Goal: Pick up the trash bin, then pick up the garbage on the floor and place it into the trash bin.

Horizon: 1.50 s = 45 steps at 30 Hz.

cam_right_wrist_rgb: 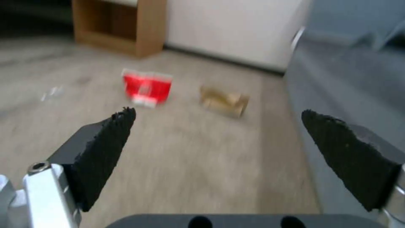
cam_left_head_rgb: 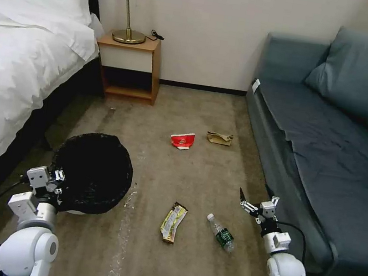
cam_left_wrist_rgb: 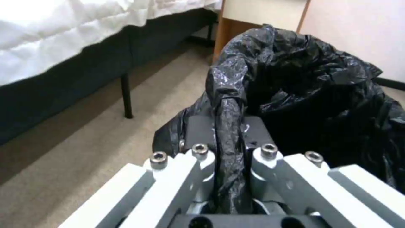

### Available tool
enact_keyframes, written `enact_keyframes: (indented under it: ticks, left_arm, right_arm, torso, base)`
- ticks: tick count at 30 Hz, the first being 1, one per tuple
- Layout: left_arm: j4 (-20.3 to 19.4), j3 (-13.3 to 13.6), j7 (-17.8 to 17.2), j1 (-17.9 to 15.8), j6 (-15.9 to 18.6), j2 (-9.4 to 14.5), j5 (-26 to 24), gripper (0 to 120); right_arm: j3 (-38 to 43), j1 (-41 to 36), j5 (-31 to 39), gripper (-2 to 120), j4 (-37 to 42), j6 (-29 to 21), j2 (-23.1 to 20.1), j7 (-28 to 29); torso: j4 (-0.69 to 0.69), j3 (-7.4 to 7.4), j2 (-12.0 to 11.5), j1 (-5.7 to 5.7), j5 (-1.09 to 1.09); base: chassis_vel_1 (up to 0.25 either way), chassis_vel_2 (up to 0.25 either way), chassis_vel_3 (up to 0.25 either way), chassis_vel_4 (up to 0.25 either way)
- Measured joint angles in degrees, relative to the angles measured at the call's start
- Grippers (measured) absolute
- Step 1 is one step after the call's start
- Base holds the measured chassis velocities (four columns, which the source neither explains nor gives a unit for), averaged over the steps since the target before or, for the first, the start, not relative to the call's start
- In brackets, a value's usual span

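Right now my left gripper (cam_left_wrist_rgb: 227, 136) is clamped on the near rim of the trash bin (cam_left_head_rgb: 93, 173), its jaws pressed close with a fold of the black bag (cam_left_wrist_rgb: 320, 95) pinched between them. From the head camera the bin sits at about 8 o'clock in my view, just beside the bed (cam_left_head_rgb: 15, 66), and a sliver of its white body shows under the bag.

My right gripper (cam_right_wrist_rgb: 215, 139) hangs over the carpet (cam_left_head_rgb: 197, 172) at about 4 o'clock, jaws spread wide and holding nothing. Through the gap between its black pads (cam_right_wrist_rgb: 107, 152) I see the red-and-white paper cup (cam_right_wrist_rgb: 147, 87) and the crumpled brown paper (cam_right_wrist_rgb: 223, 101) lying farther off, near each other but apart. In the head view the cup (cam_left_head_rgb: 182, 140) and the paper (cam_left_head_rgb: 220, 138) lie near the middle of the floor, toward 10 to 11 o'clock from the gripper. The clear bottle (cam_left_head_rgb: 221, 232) with its green label lies just to 9 o'clock of my right wrist, and the yellow-brown wrapper (cam_left_head_rgb: 173, 222) lies beyond it, between the bottle and the bin.

For room: the sofa (cam_left_head_rgb: 330, 146) edge runs close along the right arm's outer side, the bed frame hems in the left arm, and the nightstand (cam_left_head_rgb: 130, 65) stands at 11 o'clock against the wall. The carpet between the two arms is open apart from the litter.
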Motion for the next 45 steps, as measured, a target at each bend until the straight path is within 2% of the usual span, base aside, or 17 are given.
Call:
enact_keyframes:
  ticks: [4, 6, 7, 8, 14, 23, 33, 45]
  left_arm:
    - [0.35, 0.17, 0.15, -0.01, -0.16, -0.22, 0.35, 5]
    - [0.96, 0.3, 0.22, -0.06, -0.46, -0.46, 0.8, 5]
    - [0.96, 0.3, 0.22, -0.06, -0.46, -0.46, 0.8, 5]
    - [1.2, 0.46, 0.25, -0.08, -0.61, -0.53, 1.03, 5]
    - [1.41, 1.08, 0.29, -0.2, -0.79, -0.73, 1.72, 5]
    - [0.9, 2.3, 0.3, -0.01, -0.91, -0.8, 2.15, 5]
    - [0.42, 1.78, 0.6, 0.93, -1.43, -0.75, 2.1, 5]
    - [0.04, 1.59, 0.7, 0.7, -1.51, -0.7, 2.0, 5]
  right_arm:
    - [0.34, -0.07, 0.92, 100, -0.35, -2.42, -1.61, -4.31]
    - [0.37, -0.34, 1.8, 100, -0.99, -4.4, -3.65, -11.05]
    - [0.37, -0.34, 1.8, 100, -0.99, -4.4, -3.65, -11.05]
    - [-0.1, -0.37, 2.14, 100, -1.66, -4.54, -4.17, -13.66]
    - [-1.82, -0.97, 3.28, 100, -2.61, -4.88, -3.83, -17.88]
    - [-4.51, 0.21, 0.37, 100, -6.65, -4.75, -2.01, -20.24]
    - [-5.56, 5.82, -6.04, 100, -17.01, -3.59, 2.45, -21.42]
    - [-4.3, 6.87, -7.92, 100, -21.54, -3.0, 2.83, -22.88]
  torso:
    - [0.0, 0.0, 0.0, 0.0, 0.0]
    - [0.0, -0.01, 0.0, 0.0, -0.01]
    - [0.0, -0.01, 0.0, 0.0, -0.01]
    - [0.0, 0.0, 0.0, 0.0, 0.0]
    - [0.01, 0.0, 0.0, 0.0, 0.0]
    - [0.01, -0.01, 0.0, 0.0, -0.02]
    - [0.02, 0.0, 0.0, 0.0, 0.0]
    - [0.01, 0.0, 0.0, 0.0, -0.01]
  base:
    - [0.0, 0.0, 0.0, 0.0]
    - [0.0, 0.0, 0.0, 0.0]
    - [0.0, 0.0, 0.0, 0.0]
    - [0.0, 0.0, 0.0, 0.0]
    - [0.0, 0.0, 0.0, 0.0]
    - [0.0, 0.0, 0.0, 0.0]
    - [0.0, 0.0, 0.0, 0.0]
    - [0.0, 0.0, 0.0, 0.0]
